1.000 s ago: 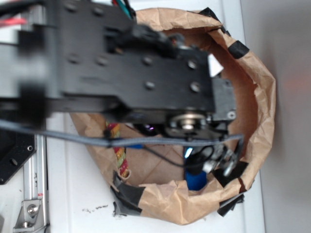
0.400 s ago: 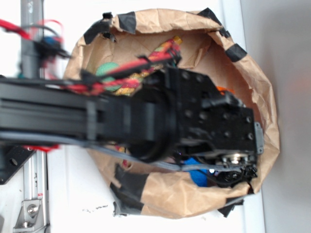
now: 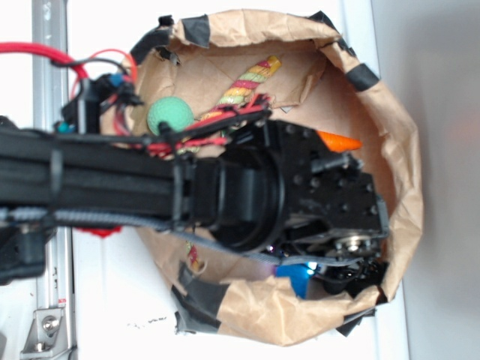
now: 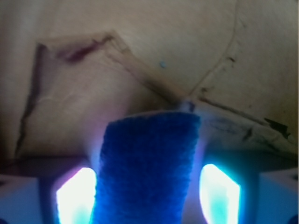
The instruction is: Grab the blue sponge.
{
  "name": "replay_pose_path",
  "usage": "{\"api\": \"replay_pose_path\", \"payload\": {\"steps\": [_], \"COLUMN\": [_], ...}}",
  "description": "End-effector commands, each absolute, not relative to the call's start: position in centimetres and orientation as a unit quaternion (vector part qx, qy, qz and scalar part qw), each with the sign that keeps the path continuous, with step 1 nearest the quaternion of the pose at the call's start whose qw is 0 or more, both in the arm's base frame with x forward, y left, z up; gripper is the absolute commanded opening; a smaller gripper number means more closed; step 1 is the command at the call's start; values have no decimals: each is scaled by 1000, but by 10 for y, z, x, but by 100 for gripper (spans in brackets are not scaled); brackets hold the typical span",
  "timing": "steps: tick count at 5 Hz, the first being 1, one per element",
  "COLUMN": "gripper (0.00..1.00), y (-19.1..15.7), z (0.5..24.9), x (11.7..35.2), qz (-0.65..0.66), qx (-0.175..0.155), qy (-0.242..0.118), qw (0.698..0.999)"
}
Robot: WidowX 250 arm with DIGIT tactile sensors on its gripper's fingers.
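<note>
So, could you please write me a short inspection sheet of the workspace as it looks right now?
Surface: creased brown paper bag with black tape patches, on a white table.
Job's things: blue sponge between the lit fingers; contact unclear.
Clutter: green ball, orange carrot toy, striped rope toy.
Grippers: gripper low in the bag, around the sponge.
Cables: red wires and a grey cable along the arm.
Surroundings: metal rail, grey wall.

Exterior view: overhead, looking straight down into the paper bag [image 3: 397, 187], the arm [image 3: 150, 191] crossing mid-frame. Wrist view: very close, facing the bag floor. Both views share the blue sponge [image 4: 147, 168] by the bag wall.
</note>
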State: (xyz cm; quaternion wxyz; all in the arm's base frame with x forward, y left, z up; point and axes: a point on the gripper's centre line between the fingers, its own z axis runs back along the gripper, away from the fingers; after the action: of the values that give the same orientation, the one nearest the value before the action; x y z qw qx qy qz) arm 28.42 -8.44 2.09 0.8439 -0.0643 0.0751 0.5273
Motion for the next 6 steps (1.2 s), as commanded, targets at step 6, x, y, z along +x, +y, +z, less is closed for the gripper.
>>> {"api": "replay_pose_path", "payload": {"steps": [6], "gripper": [0], "y": [-28], "z": [186], "x": [284], "qz": [56], "qx": [-11], "qy": [-68], "qw": [996]}}
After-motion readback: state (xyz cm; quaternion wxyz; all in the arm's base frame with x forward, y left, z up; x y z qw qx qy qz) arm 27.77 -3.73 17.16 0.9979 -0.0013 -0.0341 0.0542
